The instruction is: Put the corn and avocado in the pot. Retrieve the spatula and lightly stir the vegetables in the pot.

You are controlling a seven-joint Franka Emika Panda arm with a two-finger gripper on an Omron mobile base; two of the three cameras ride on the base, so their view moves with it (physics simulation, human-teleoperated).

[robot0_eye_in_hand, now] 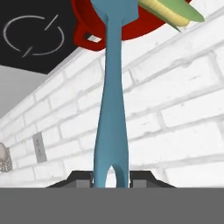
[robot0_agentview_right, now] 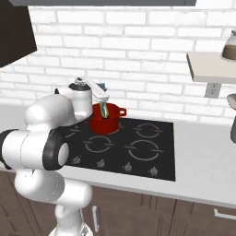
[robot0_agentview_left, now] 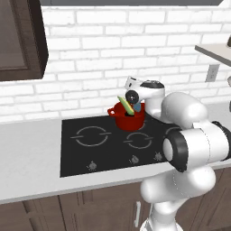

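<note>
On the black cooktop (robot0_agentview_left: 81, 153) I see my gripper (robot0_eye_in_hand: 111, 178) clamped on the blue spatula (robot0_eye_in_hand: 111, 109), reaching into the squat glossy red pot (robot0_agentview_left: 131, 119) beside the pale yellow-green corn ear (robot0_agentview_left: 123, 104).

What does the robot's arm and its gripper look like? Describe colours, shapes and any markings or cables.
The arm is glossy white, built of rounded, bulbous segments joined by dark, near-black rings. The gripper has two small dark grey finger tips on a white hand. No cables, lettering or markings can be seen.
</note>
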